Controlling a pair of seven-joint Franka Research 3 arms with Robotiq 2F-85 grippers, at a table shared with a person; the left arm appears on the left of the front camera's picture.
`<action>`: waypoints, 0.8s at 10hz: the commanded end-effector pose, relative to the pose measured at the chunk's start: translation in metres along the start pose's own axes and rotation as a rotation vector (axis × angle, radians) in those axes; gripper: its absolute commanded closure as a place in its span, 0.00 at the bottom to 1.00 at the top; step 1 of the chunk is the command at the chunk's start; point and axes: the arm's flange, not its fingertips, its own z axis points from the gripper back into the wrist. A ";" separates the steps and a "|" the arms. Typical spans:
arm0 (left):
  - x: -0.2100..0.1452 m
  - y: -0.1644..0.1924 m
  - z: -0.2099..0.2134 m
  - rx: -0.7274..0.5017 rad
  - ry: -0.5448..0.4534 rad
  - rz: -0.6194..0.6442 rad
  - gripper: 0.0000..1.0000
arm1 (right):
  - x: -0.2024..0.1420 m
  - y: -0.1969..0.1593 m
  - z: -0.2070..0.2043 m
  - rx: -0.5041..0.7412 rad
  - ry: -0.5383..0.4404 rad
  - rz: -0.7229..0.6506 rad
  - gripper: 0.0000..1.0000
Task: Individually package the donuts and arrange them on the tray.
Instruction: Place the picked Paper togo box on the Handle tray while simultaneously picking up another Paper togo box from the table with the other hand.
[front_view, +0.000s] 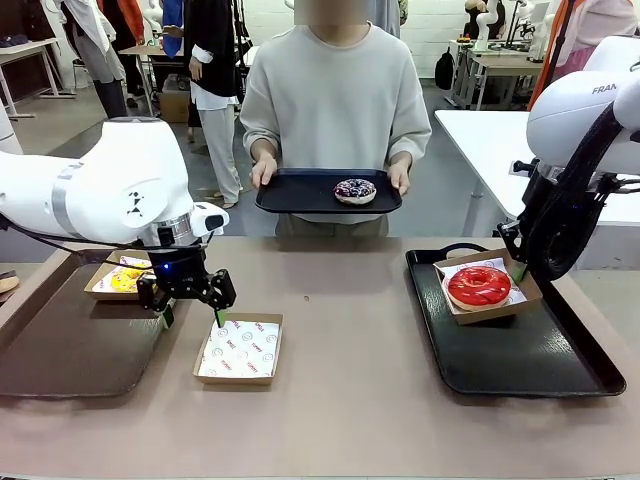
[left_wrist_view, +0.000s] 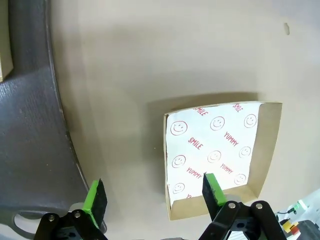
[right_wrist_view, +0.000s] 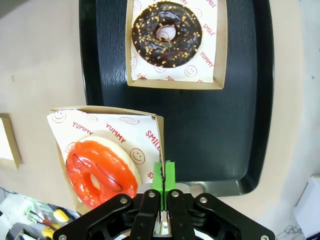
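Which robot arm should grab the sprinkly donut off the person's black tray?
Probably left: the left jaws hang open by the empty paper-lined cardboard box. The right jaws are pinched on the glossy red donut's cardboard box.

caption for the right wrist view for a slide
Right gripper pinches the box holding the red donut at the tray edge; chocolate donut boxed behind.

Black, green-padded left gripper (front_view: 193, 317) points straight down, near left, jaws spread wide; right gripper (front_view: 519, 270), over on the right, jaws pinched tight.
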 end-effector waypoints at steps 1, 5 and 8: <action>0.003 0.002 0.005 -0.003 -0.007 0.001 0.00 | -0.001 0.000 0.002 0.000 -0.004 0.000 0.99; 0.003 0.002 0.005 -0.003 -0.007 0.001 0.00 | -0.001 0.000 0.002 0.000 -0.004 0.000 0.99; 0.003 0.002 0.005 -0.003 -0.007 0.001 0.00 | -0.001 0.000 0.002 0.000 -0.004 0.000 0.99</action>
